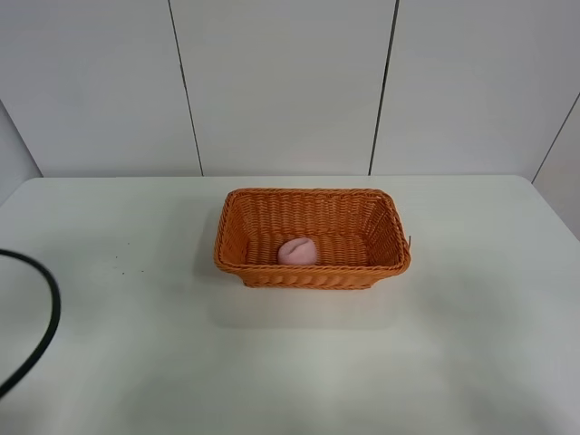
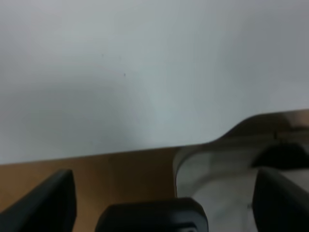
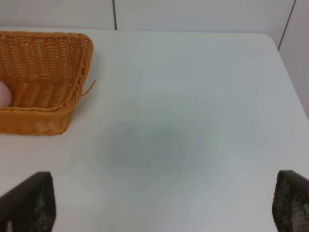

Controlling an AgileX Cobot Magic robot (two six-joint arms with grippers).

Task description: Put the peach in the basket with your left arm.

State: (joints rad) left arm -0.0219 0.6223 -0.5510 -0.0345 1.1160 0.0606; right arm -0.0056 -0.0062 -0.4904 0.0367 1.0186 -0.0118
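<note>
The orange woven basket (image 1: 313, 275) stands at the middle of the white table. The pale pink peach (image 1: 297, 251) lies inside it, near the front wall and left of the middle. No gripper shows in the exterior high view. In the left wrist view my left gripper (image 2: 164, 200) is open and empty, its dark fingertips (image 2: 48, 203) wide apart over the table's edge, with neither basket nor peach in sight. In the right wrist view my right gripper (image 3: 161, 203) is open and empty, off to the right of the basket (image 3: 46, 63). A sliver of the peach (image 3: 4, 94) shows there.
A black cable (image 1: 50, 317) loops over the table's left edge. The white table (image 1: 471, 344) is backed by a grey panelled wall. The left wrist view shows the table's front edge and a brown floor (image 2: 120, 174) below it.
</note>
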